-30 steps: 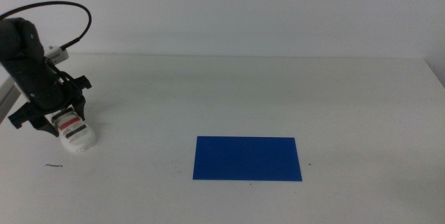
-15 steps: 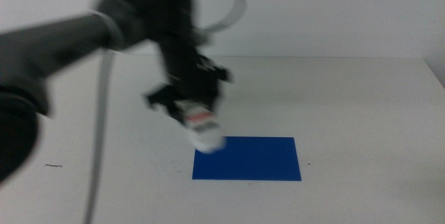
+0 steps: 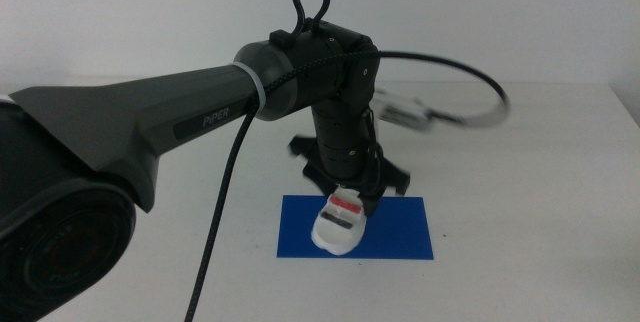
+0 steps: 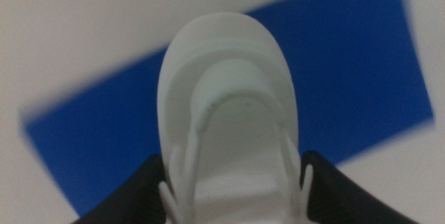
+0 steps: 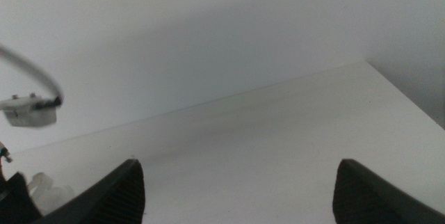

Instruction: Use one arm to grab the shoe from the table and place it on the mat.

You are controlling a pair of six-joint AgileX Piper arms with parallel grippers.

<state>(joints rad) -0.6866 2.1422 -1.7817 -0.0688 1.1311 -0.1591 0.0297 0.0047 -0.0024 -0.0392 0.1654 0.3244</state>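
Your middle view sits high, facing forward and down across the table [image 3: 520,162] to the back wall; the left arm [image 3: 200,117] fills its near left. Your left wrist view looks steeply down from close above the shoe [image 4: 226,106], with the mat [image 4: 348,78] behind it. Both views share shoe and mat. Your right wrist view rides low, facing across bare tabletop toward the wall, catching the left arm's cable connector [image 5: 29,109], which the middle view also shows.

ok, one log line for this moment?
left pincer: shut on shoe | shoe: over mat, contact unclear | right pincer: open, idle
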